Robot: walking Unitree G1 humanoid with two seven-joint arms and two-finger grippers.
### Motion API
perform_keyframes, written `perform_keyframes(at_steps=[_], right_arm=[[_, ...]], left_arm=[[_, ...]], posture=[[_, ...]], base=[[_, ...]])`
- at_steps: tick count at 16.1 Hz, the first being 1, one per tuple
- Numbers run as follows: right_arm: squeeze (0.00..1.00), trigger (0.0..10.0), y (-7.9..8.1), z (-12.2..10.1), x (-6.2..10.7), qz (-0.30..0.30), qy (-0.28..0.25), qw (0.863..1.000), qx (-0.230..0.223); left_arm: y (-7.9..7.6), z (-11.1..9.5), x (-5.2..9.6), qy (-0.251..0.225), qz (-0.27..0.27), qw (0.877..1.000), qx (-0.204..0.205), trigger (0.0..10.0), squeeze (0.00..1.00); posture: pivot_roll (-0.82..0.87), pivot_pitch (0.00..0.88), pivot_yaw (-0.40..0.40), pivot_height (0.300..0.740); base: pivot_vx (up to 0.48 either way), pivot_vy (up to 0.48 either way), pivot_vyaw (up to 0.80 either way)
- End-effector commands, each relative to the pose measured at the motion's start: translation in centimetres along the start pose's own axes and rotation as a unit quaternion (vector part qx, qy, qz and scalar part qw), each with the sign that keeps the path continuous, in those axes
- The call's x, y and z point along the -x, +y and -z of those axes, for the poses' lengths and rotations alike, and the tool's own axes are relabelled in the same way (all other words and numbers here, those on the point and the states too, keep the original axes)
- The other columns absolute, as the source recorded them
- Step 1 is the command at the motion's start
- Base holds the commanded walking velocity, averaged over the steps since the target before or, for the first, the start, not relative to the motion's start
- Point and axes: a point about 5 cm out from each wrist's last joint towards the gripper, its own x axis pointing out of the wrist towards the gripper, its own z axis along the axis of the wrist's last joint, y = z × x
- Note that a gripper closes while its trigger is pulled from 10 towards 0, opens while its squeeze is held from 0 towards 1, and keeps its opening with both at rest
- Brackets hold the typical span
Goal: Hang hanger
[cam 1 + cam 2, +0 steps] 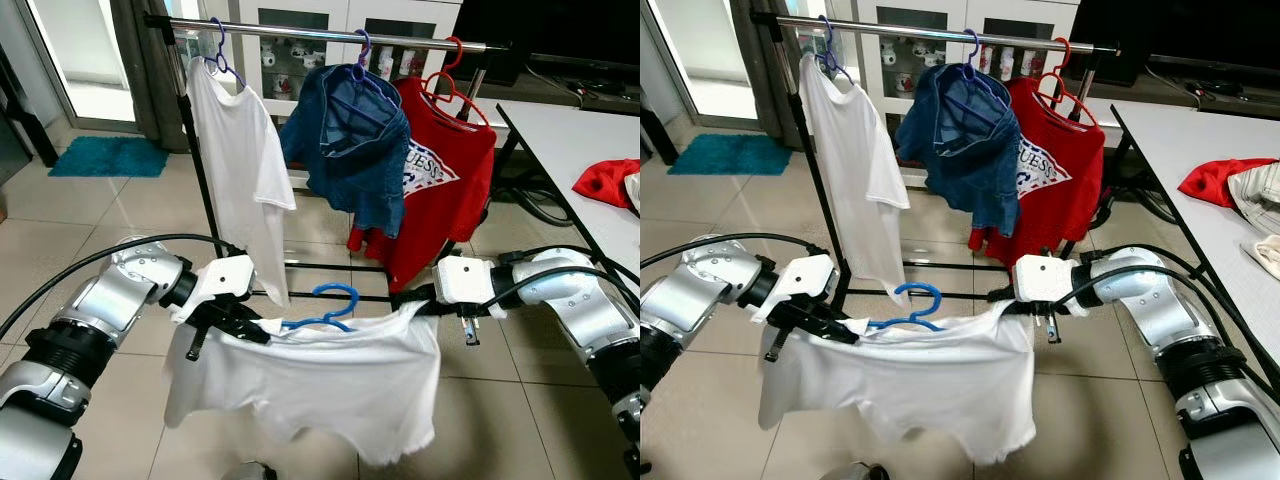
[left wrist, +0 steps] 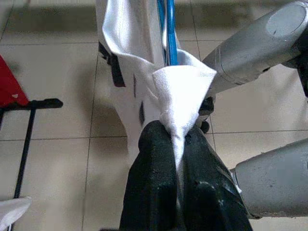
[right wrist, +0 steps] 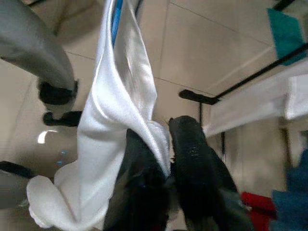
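A white cotton T-shirt (image 1: pixel 330 385) on a blue plastic hanger (image 1: pixel 325 308) is stretched between the humanoid's two silver arms, low in front of a black-framed clothes rack with a chrome rail (image 1: pixel 330 35). The left pincer (image 2: pixel 177 144) is clamped on one shoulder of the shirt, white cloth bunched between its black fingers (image 2: pixel 154 183); the right pincer (image 3: pixel 163 159) is closed on the opposite shoulder, fabric pinched between its fingers (image 3: pixel 192 159). The blue hanger's hook (image 1: pixel 335 292) stands up from the collar, well below the rail and not hooked on it.

On the rail hang three garments: a white T-shirt on a purple hanger (image 1: pixel 240 150) at the left, a crumpled blue denim jacket (image 1: pixel 350 150) in the middle, and a red printed T-shirt on a red hanger (image 1: pixel 445 180) at the right (its print partly covered by the denim). A white desk (image 1: pixel 580 150) at the right carries a red cloth (image 1: pixel 605 180). A teal mat (image 1: pixel 110 157) lies on the beige tiled floor (image 1: pixel 100 220) beyond the rack.
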Motion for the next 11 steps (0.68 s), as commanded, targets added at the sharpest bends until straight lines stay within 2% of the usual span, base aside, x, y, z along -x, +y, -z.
perform_keyframes(at_steps=[1, 7, 11], right_arm=[[1.0, 10.0, 0.1, -0.2, -0.1, -0.012, -0.003, 1.0, -0.001], [1.0, 10.0, -1.0, -1.4, -0.4, -0.105, 0.009, 0.994, 0.035], [1.0, 10.0, -1.5, -1.7, -0.3, -0.147, 0.011, 0.989, 0.028]], left_arm=[[0.1, -0.8, -0.2, 0.003, 0.01, 1.0, -0.023, 0.0, 0.0], [-0.4, -0.7, -0.5, 0.025, 0.025, 0.999, -0.032, 0.0, 0.0], [-0.7, -0.5, -0.2, 0.033, 0.026, 0.999, -0.026, 0.0, 0.0]], posture=[[-0.09, 0.0, -0.041, 0.74], [-0.08, 0.0, -0.092, 0.74], [-0.07, 0.0, -0.101, 0.74]], base=[[0.0, 0.0, 0.0], [0.0, 0.0, 0.0], [0.0, 0.0, 0.0]])
